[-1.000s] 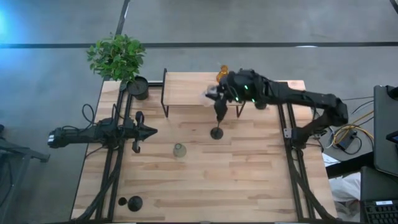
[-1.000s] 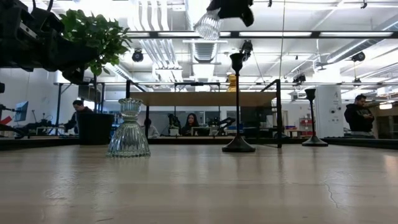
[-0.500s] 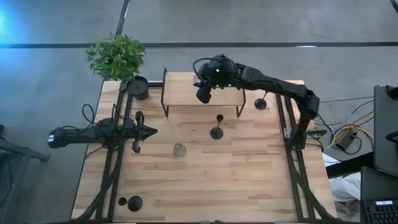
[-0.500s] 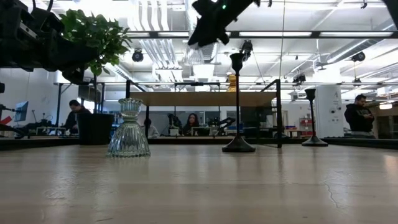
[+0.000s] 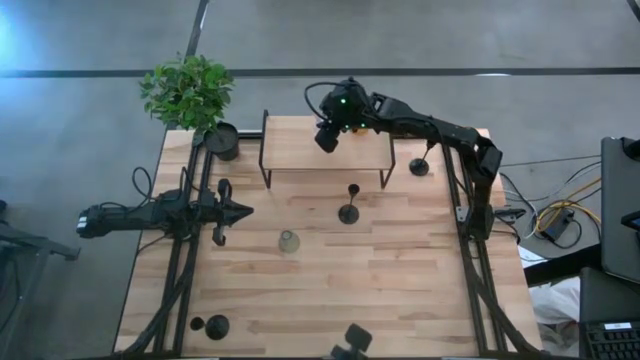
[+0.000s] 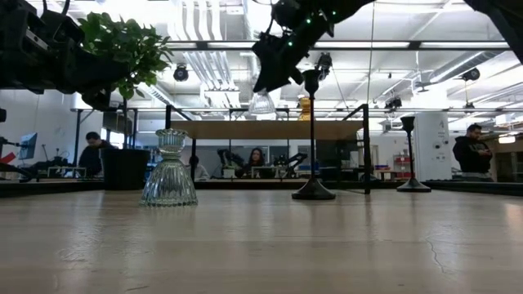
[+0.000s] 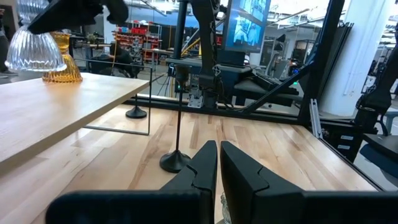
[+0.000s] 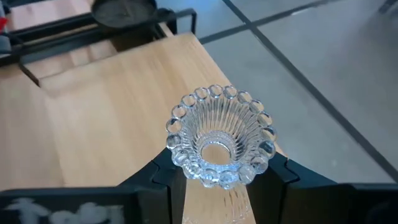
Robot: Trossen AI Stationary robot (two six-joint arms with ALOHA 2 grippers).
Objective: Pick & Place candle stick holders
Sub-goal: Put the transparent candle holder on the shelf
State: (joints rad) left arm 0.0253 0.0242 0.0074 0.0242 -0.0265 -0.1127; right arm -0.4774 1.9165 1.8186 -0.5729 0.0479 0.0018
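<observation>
Overhead, right gripper (image 5: 326,137) hides clear holder (image 8: 219,138).

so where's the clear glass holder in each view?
High: hidden under the right pincer over the raised wooden shelf.
Low: clear glass holder hanging just above the shelf.
Left wrist: upper left, beside the amber holder.
Right wrist: centre, held between the fingers.
Shared landmark: the shelf.

Clear ribbed glass candle holder with beaded rim (image 8: 219,140): glossy, transparent. Amber glass holder (image 7: 62,59): glossy, translucent. Clear ribbed glass holder (image 6: 169,169): shiny. Slim black candlestick with disc base (image 6: 312,135): matt, metal-looking. Light wooden slatted tabletop (image 5: 400,280): smooth, satin. Pale wooden shelf board (image 8: 93,112): matt, visible grain. Black gripper fingers (image 7: 239,180): matt plastic.
</observation>
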